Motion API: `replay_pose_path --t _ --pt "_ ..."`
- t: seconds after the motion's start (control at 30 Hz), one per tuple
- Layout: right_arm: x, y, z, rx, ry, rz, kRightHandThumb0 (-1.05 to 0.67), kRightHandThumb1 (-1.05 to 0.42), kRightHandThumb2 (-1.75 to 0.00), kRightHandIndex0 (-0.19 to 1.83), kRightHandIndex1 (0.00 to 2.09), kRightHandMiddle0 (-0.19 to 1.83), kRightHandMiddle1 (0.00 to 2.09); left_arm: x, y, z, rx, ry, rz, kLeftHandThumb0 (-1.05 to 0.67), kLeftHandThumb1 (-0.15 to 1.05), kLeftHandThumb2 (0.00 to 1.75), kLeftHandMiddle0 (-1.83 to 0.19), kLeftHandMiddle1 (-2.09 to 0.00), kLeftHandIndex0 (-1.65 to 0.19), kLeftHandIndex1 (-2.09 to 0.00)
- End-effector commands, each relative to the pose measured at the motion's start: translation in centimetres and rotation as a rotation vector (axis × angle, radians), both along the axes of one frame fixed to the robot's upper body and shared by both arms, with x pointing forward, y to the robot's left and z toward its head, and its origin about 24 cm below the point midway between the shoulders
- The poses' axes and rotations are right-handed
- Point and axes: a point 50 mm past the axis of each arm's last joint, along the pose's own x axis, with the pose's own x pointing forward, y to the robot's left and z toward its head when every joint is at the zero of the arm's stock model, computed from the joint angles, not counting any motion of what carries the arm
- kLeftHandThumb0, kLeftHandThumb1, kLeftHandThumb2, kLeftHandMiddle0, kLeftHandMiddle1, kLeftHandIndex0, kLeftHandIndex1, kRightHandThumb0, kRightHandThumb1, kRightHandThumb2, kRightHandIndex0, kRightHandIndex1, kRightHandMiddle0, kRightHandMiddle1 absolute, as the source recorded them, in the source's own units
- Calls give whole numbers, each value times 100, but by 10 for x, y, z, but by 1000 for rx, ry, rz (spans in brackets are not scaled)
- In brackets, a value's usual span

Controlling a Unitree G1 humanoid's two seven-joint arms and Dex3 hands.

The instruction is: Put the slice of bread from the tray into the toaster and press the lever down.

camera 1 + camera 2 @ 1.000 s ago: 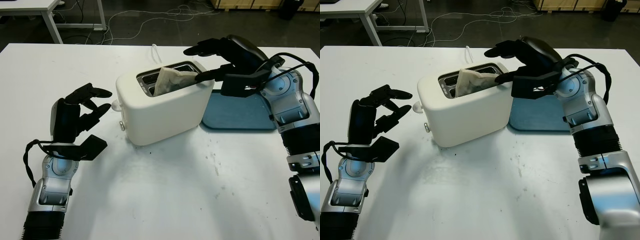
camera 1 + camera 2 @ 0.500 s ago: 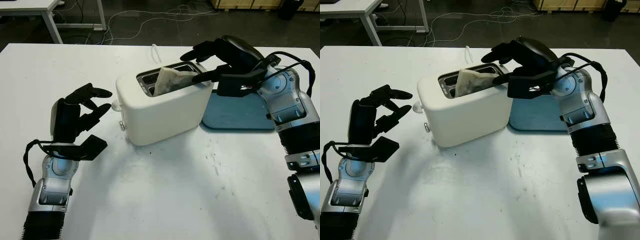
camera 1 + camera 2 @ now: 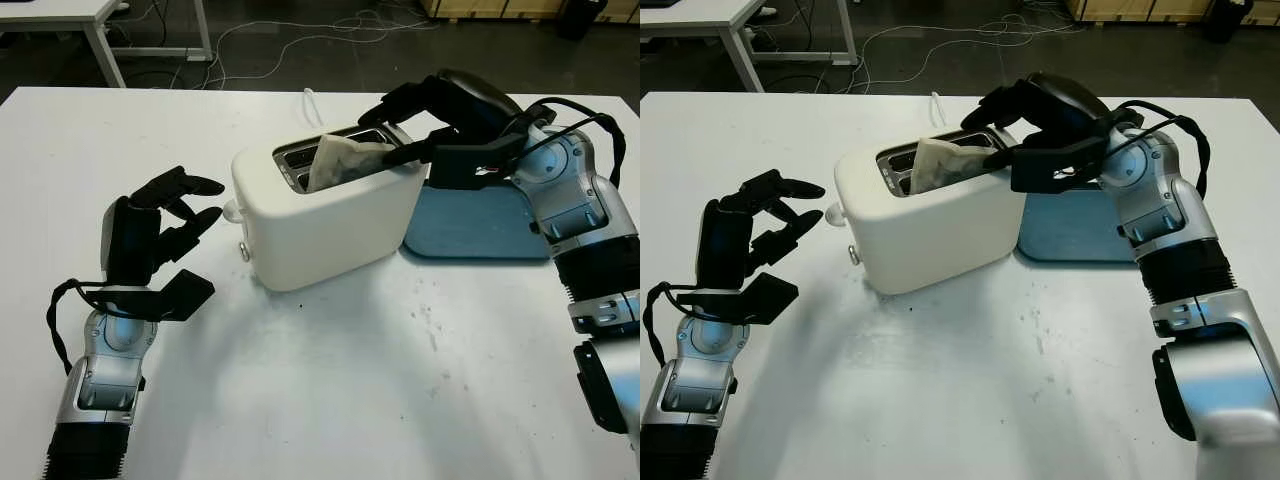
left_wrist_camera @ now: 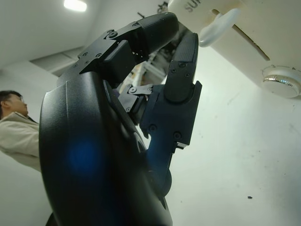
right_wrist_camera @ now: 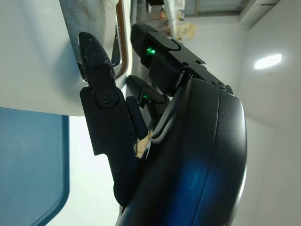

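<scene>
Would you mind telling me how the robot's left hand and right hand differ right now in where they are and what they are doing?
The right hand is raised over the far end of the toaster, beside the bread slice sticking out of a slot; the left hand is low over the table, apart from the toaster's near end. The right hand is above the blue tray; the left hand is far from it. Both are black, and neither holds anything.
</scene>
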Motion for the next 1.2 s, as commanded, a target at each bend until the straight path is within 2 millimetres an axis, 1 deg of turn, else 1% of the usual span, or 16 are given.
replay_pose_path --t 0.0,0.13,0.23,0.3,0.37,0.43,0.5,0.53,0.57,0.6,0.63,0.7,0.77,0.87,1.03,1.17 --pt "0 4 0 4 -5 20 -46 -82 0 81 77 104 9 -1 -1 1 -3 -8 -3 -35 92 4 -67 -149 -77 -76" --pt "-1 5 -1 4 -36 34 -42 -82 0 93 102 125 19 -2 -1 1 -5 -6 -1 -36 92 5 -67 -148 -76 -76" --pt "-1 5 -1 -9 -48 36 -38 -83 0 100 112 132 30 -2 0 1 -1 -5 4 -36 92 5 -67 -148 -76 -76" --pt "-1 5 -1 -22 -54 49 -35 -84 0 102 133 114 91 -2 0 2 -1 -6 4 -36 92 5 -65 -151 -76 -75" --pt "-1 4 -3 -41 -57 64 -31 -86 0 107 156 98 145 -2 0 2 -5 -9 0 -35 92 5 -65 -151 -76 -75" --pt "0 3 -4 -51 -59 69 -29 -88 -1 106 169 90 167 -2 0 2 -3 -10 1 -35 92 5 -66 -151 -76 -75" --pt "0 2 -5 -58 -73 77 -29 -89 -1 105 173 86 173 -2 0 2 -3 -11 2 -36 92 5 -66 -151 -76 -75" --pt "1 2 -5 -58 -79 81 -28 -90 -1 104 174 85 169 -2 0 2 -3 -9 4 -36 92 5 -65 -151 -76 -75" --pt "1 2 -5 -58 -83 83 -29 -91 -1 104 170 88 158 -2 0 1 -5 -9 5 -36 92 5 -65 -148 -76 -75" --pt "1 1 -5 -55 -85 83 -29 -92 -1 105 168 90 152 -2 0 1 -5 -10 5 -36 92 5 -66 -147 -77 -75" --pt "2 1 -5 -53 -90 80 -29 -92 -1 105 169 91 151 -2 0 1 -5 -10 4 -36 92 5 -66 -146 -77 -75" --pt "2 1 -6 -37 -100 77 -29 -92 -2 104 169 91 152 -2 0 1 -7 -9 4 -36 92 6 -67 -146 -77 -75" --pt "3 1 -6 -27 -116 76 -29 -92 -2 102 171 87 161 -2 0 1 -10 -13 -1 -35 92 5 -68 -148 -77 -75" --pt "3 2 -5 -28 -140 74 -30 -92 -4 100 173 83 167 -2 0 1 -2 -9 0 -36 92 6 -66 -151 -77 -75" --pt "3 4 0 -35 -181 87 -33 -92 -8 102 167 85 160 -1 -1 0 -6 -7 -2 -36 92 6 -66 -150 -77 -75" --pt "4 8 11 -54 -216 101 -36 -92 -8 101 170 85 159 -1 -1 -1 -14 -1 -9 -36 92 6 -67 -147 -76 -75"
